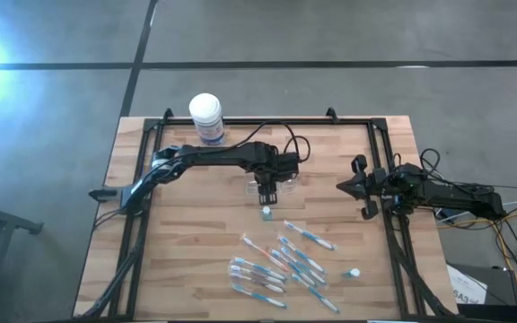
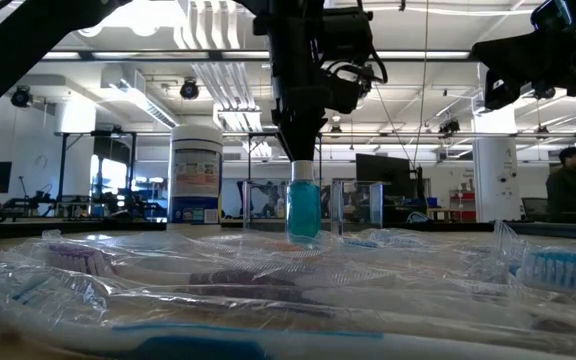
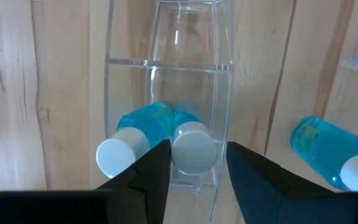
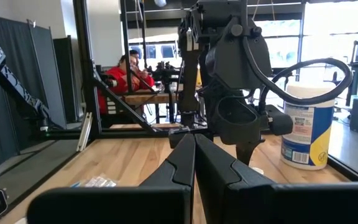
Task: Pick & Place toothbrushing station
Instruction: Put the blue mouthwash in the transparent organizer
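- High view: left gripper (image 1: 268,194) hangs at table centre over the clear cup (image 1: 251,186); one capped piece (image 1: 266,213) lies just at its 6 o'clock, toothbrushes (image 1: 276,266) farther toward 6. Right gripper (image 1: 346,187) waits at 3 o'clock.
- Low view: a blue bottle (image 2: 303,205) stands upright directly under the left fingers.
- Left wrist view: jaws partly open, a white cap (image 3: 194,147) between them, nothing clamped; second bottle (image 3: 132,137) beside it.
- Right wrist view: jaws closed, empty; tub (image 4: 306,124) beyond.

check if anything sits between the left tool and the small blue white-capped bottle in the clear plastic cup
Nothing visible does. The left tool is right over the clear plastic cup, its fingers either side of the small blue white-capped bottle. A second blue bottle lies beside it, outside the fingers.
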Robot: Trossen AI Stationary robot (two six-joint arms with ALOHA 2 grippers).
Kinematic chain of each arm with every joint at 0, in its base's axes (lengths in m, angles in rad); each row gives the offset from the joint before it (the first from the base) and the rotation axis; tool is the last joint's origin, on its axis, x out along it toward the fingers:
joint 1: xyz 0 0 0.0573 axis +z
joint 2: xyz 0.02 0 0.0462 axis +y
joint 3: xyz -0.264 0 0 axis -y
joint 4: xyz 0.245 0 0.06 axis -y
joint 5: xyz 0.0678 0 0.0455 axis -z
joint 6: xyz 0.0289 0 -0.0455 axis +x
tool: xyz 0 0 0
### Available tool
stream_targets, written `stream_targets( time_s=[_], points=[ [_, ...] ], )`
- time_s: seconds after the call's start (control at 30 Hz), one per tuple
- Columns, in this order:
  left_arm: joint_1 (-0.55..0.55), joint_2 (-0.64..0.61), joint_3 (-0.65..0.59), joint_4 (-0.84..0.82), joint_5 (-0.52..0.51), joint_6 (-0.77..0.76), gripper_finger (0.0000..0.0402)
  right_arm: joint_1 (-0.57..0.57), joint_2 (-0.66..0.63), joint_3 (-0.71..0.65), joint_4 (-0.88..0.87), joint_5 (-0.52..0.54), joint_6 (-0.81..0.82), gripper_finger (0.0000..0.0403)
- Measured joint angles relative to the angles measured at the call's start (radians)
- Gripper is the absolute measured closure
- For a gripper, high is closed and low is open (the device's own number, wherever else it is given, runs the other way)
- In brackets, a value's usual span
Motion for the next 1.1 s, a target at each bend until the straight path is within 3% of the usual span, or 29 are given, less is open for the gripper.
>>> stream_targets(
  time_s=[0.47,0.7,0.87,1.0,1.1],
  points=[
    [-0.002,-0.026,0.159,-0.218,-0.003,-0.064,0.0239,0.000,0.000,0.000,0.003,0.001,0.003,0.0394],
    [-0.031,-0.201,0.161,-0.232,-0.071,-0.097,0.0265,0.000,-0.001,0.000,0.006,0.001,0.011,0.0394],
    [-0.054,-0.455,-0.057,0.043,-0.055,-0.102,0.0330,0.000,-0.001,0.000,0.005,0.000,0.029,0.0394],
    [-0.069,-0.691,-0.407,0.367,0.021,-0.094,0.0390,0.000,-0.001,0.000,0.005,-0.001,0.036,0.0394],
    [-0.071,-0.869,-0.705,0.610,0.047,-0.119,0.0392,0.000,-0.001,0.000,0.004,-0.001,0.049,0.0394]
  ],
)
